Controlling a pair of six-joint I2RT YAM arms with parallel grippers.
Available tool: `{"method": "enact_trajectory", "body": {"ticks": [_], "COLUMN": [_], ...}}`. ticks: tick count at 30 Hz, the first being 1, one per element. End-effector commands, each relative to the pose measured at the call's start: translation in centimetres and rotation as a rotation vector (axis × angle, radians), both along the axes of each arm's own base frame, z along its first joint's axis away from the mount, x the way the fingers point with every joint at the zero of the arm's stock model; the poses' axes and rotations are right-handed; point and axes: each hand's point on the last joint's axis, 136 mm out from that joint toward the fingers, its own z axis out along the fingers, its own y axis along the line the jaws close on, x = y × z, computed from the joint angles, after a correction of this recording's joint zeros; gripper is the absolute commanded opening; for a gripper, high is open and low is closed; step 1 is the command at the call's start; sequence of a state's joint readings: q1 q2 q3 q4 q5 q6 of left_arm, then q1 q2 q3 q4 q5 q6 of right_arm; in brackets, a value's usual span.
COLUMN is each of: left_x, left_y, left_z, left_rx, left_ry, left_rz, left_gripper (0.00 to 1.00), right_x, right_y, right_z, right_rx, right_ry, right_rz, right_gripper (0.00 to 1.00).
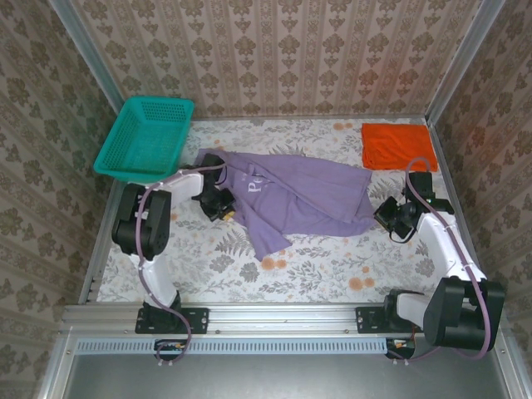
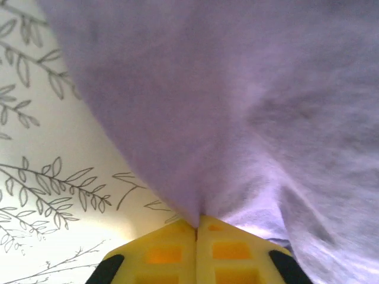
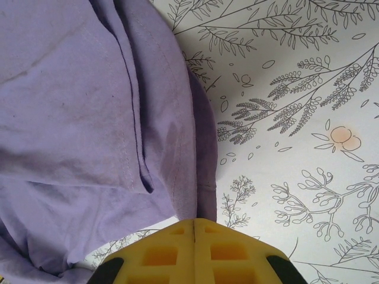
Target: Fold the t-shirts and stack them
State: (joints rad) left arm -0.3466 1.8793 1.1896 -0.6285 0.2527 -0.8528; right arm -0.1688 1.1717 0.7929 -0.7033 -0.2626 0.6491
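The lavender-purple t-shirt (image 1: 291,195) lies rumpled across the middle of the table, with white lettering near its left end. My left gripper (image 1: 223,209) is at the shirt's left edge. In the left wrist view the yellow jaws of my left gripper (image 2: 196,220) are shut on a pinch of the purple cloth (image 2: 237,106). My right gripper (image 1: 381,218) is at the shirt's right edge; seen in the right wrist view, my right gripper (image 3: 195,222) is shut on a hemmed fold of the purple cloth (image 3: 89,118). The orange t-shirt (image 1: 395,145) lies as a folded rectangle at the back right.
A teal mesh basket (image 1: 145,137) stands at the back left corner, just behind the left arm. The floral tablecloth (image 1: 316,270) shows bare in front of the shirt. Patterned walls close in the table on three sides.
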Motion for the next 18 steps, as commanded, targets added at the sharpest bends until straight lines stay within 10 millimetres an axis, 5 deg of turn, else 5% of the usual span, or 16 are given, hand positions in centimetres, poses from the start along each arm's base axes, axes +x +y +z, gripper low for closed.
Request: {"method": "enact_trajectory", "body": {"ticks": [1,11,18], "left_x": [1.0,1.5,1.1], "left_y": [3.3,11.3,14.6], "left_z": [-1.2,7.3,9.7], "left_rx": [0.137,0.343,0.425], "left_ry": [-0.009,-0.125,-0.115], "left_rz": [-0.044,-0.120,-0.146], "left_gripper": [0.00,0.00,0.00], "right_x": [0.5,-0.2,-1.6], "right_y": [-0.1,-1.8,-2.6], "right_z": [0.5,-1.0,-3.5], "right_rx": [-0.025,-0.102,-0.126], "right_ry": [-0.023,0.046,0.134], "right_rz": [0.028,0.013,-0.053], "right_gripper": [0.00,0.00,0.00]}}
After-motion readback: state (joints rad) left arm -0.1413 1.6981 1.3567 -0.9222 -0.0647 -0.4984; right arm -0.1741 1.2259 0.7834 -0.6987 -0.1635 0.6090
